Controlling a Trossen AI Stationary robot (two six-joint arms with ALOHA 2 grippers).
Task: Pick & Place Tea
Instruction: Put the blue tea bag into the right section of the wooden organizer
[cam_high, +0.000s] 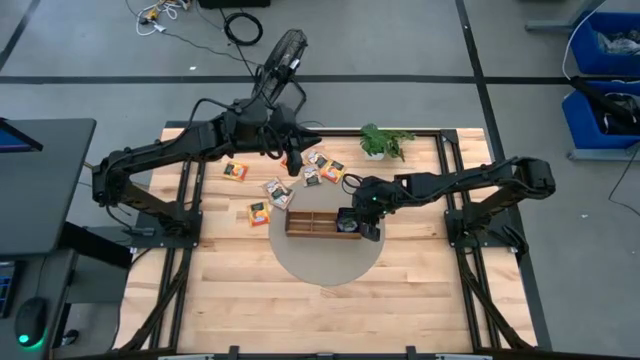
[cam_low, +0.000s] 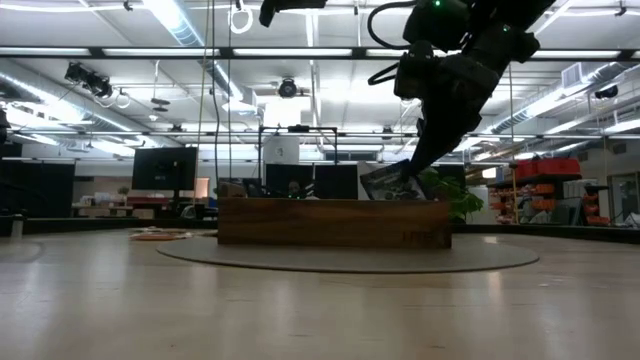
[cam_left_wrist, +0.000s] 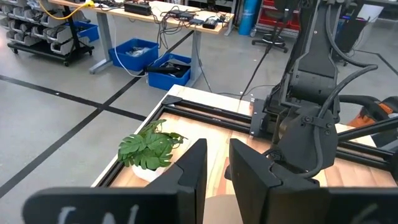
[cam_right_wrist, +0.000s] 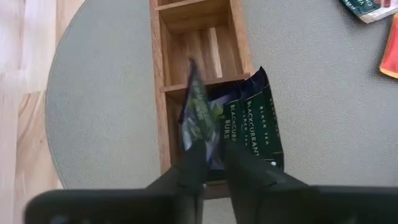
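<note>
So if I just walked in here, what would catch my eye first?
Probably the right claw poised over one end of the wooden tray, with dark blackcurrant tea packets at that end compartment. Next, the scatter of colourful tea packets on the table behind the tray, under the left arm, and the small green plant at the table's far edge.

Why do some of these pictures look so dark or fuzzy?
Low view: bright ceiling lights behind leave the right gripper and wooden tray backlit, nearly silhouetted. Right wrist view: the near fingers are out of focus, while the packets' print reads sharply. Left wrist view: its own fingers blur likewise; the plant stays clear.
</note>
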